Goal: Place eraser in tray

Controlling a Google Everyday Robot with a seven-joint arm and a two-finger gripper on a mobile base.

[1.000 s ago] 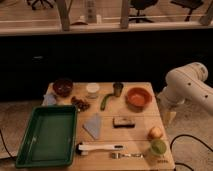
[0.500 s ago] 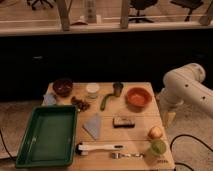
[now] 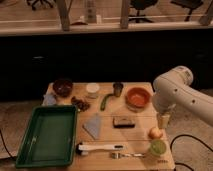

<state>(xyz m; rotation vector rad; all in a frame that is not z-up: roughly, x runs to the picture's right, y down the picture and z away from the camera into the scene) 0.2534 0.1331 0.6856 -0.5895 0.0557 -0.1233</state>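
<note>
The eraser (image 3: 123, 122) is a small dark block lying flat near the middle of the wooden table. The green tray (image 3: 47, 135) lies at the table's front left, with nothing in it. My white arm reaches in from the right. Its gripper (image 3: 162, 120) hangs down over the table's right edge, to the right of the eraser and apart from it.
An orange bowl (image 3: 138, 97) is behind the eraser, with a metal cup (image 3: 118, 89), a white cup (image 3: 92, 90) and a dark bowl (image 3: 63, 86) further back. A grey-blue cloth (image 3: 93, 125) and a white-handled tool (image 3: 100, 147) lie between eraser and tray. A round fruit (image 3: 155, 132) and a green cup (image 3: 157, 148) sit below the gripper.
The arm has shifted slightly to the left, toward the table. The objects on the table have not moved.
</note>
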